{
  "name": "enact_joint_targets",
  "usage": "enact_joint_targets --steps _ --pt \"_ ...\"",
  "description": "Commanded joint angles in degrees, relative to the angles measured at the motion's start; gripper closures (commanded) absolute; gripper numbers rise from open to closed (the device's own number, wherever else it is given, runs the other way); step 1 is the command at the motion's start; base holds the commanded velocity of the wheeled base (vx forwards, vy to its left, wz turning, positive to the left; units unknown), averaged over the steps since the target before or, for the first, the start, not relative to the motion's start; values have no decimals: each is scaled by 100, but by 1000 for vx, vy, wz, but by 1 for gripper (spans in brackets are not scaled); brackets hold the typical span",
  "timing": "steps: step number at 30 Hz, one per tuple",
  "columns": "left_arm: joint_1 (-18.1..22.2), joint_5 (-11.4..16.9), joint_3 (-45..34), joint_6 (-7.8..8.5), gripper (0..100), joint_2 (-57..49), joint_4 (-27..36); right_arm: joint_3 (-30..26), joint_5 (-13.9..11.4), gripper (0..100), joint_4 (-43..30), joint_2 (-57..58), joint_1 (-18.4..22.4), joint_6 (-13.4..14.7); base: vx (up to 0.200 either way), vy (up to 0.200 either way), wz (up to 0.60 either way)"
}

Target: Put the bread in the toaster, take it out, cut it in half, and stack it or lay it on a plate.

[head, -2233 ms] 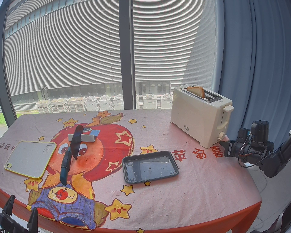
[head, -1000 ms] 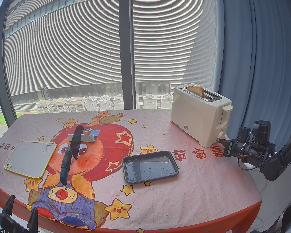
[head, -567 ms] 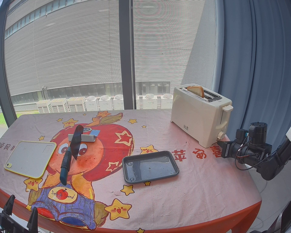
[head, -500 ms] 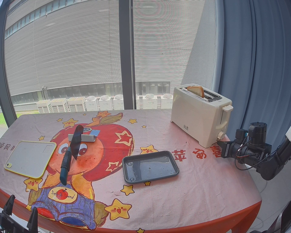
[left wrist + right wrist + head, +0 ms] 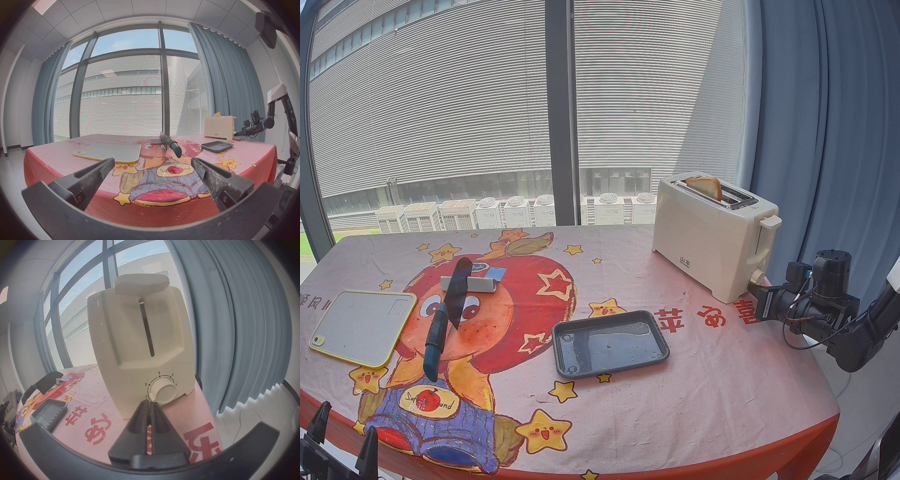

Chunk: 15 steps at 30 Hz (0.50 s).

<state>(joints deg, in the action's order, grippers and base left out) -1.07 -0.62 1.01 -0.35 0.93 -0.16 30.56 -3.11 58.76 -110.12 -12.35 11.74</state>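
Right tool [image 5: 149, 403], pressed shut, noses the dial [image 5: 162, 392] on the toaster [image 5: 706, 247]; bread [image 5: 704, 186] sits loaded up above the tool (lever [image 5: 142, 283] up). Toasting, cutting, plating all look undone.

The toaster [image 5: 712, 240] looked like smooth, faintly glossy cream plastic, the tray [image 5: 609, 345] dark and glossy, the cutting board [image 5: 362, 326] matt plastic, the printed tablecloth [image 5: 700, 387] matt cloth.
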Motion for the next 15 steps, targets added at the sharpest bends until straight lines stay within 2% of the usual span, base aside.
enact_joint_targets --steps 1,15 --pt "2 1 -101 -9 0 -93 -2 2 -6 100 -5 17 -22 -5 0 0 0" --pt "2 1 -101 0 0 -93 -2 -15 -6 100 197 96 -31 -31 0 0 0"
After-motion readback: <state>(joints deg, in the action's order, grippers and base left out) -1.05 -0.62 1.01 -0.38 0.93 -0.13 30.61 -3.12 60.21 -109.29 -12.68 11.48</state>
